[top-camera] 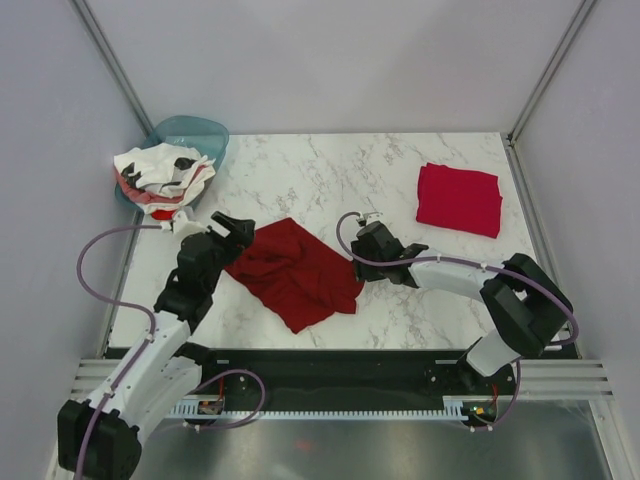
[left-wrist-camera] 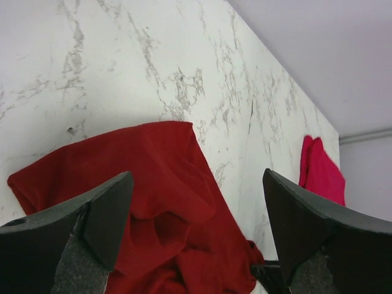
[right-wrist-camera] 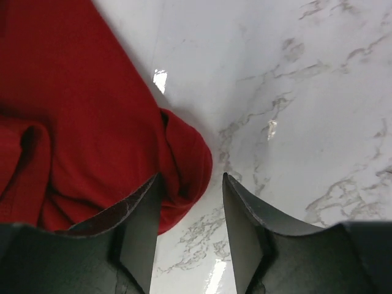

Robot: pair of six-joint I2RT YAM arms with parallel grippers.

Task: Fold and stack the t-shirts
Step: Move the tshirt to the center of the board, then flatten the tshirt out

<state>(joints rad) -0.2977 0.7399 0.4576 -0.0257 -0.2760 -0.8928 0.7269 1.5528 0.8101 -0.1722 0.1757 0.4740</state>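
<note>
A dark maroon-red t-shirt (top-camera: 295,270) lies crumpled on the marble table's middle. A crimson-pink t-shirt (top-camera: 459,198) lies folded at the back right. White t-shirts with black and red marks (top-camera: 158,172) are heaped in the basin at the back left. My left gripper (top-camera: 238,227) hangs wide open over the maroon shirt's left corner (left-wrist-camera: 153,184), holding nothing (left-wrist-camera: 196,214). My right gripper (top-camera: 357,252) is half open and closing at the shirt's right edge. In the right wrist view a rounded fold of the shirt (right-wrist-camera: 184,159) lies just ahead of its gap (right-wrist-camera: 190,208).
A teal plastic basin (top-camera: 205,130) stands at the back left corner under the white shirts. Grey walls close in the table on three sides. Bare marble (top-camera: 330,170) lies between the basin and the folded crimson shirt, which also shows in the left wrist view (left-wrist-camera: 321,174).
</note>
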